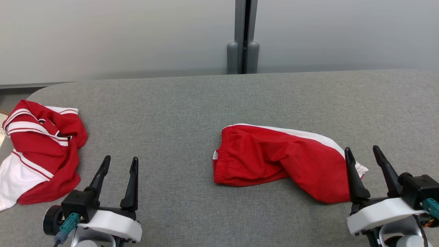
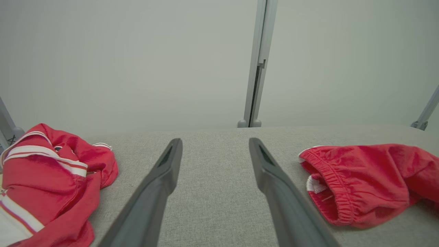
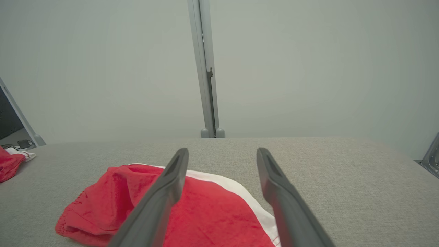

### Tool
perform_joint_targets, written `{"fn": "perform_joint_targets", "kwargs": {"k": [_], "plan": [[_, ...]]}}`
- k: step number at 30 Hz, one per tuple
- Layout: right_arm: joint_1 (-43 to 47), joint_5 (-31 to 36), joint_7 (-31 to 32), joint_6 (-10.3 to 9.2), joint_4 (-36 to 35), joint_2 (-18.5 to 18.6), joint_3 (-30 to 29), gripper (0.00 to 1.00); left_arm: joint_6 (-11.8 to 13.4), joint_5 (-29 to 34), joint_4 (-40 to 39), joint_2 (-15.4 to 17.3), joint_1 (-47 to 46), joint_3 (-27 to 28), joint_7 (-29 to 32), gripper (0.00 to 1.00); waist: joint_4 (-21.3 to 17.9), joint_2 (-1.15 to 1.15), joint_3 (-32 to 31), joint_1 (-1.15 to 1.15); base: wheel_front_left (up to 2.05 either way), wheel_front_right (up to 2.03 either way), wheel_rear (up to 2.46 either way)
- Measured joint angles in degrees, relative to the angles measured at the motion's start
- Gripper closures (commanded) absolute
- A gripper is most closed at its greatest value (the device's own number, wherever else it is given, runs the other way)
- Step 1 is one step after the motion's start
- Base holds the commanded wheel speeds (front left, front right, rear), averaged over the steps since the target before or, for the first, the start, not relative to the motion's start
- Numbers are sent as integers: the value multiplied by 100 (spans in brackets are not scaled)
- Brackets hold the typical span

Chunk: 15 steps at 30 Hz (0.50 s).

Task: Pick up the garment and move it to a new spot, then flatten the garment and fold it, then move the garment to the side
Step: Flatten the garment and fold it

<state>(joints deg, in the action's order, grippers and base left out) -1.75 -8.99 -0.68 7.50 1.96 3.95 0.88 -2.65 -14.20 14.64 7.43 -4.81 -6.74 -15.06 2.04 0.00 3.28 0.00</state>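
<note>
1. A grey cloth-covered table (image 1: pixel 178 103) spanned the view, and its far left corner was rounded.
2. A crumpled red top (image 1: pixel 44 151) with white bands and a white panel lay bunched in folds at the table's left end.
3. A plain pale wall (image 1: pixel 103 34) stood behind the table.
4. A grey upright post (image 1: pixel 242 31) split the wall, with two rounded caps (image 1: pixel 232 57) at its base, just behind the table's far edge.
5. A slanted grey bar (image 2: pixel 426 111) leaned past the table's far right corner in the left wrist view.

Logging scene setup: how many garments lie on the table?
2: red shorts lie right of centre, by the right tool; a crumpled red-and-white garment sits at the left edge of the table. None seems hidden.
</note>
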Motion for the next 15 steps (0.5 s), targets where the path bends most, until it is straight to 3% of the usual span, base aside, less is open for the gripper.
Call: {"fn": "perform_joint_targets", "kwargs": {"k": [10, 15], "plan": [[-2, 7, 0, 0, 34, -22, -38, 0, -38, 56, -24, 38, -152, -237, 148, 0, 15, 0, -13, 0, 0, 0, 0], [-90, 22, 2, 0, -11, -43, -3, 0, -292, 42, -31, -204, -932, -873, 512, 0, -2, 0, 126, 0, 0, 0, 0]]}}
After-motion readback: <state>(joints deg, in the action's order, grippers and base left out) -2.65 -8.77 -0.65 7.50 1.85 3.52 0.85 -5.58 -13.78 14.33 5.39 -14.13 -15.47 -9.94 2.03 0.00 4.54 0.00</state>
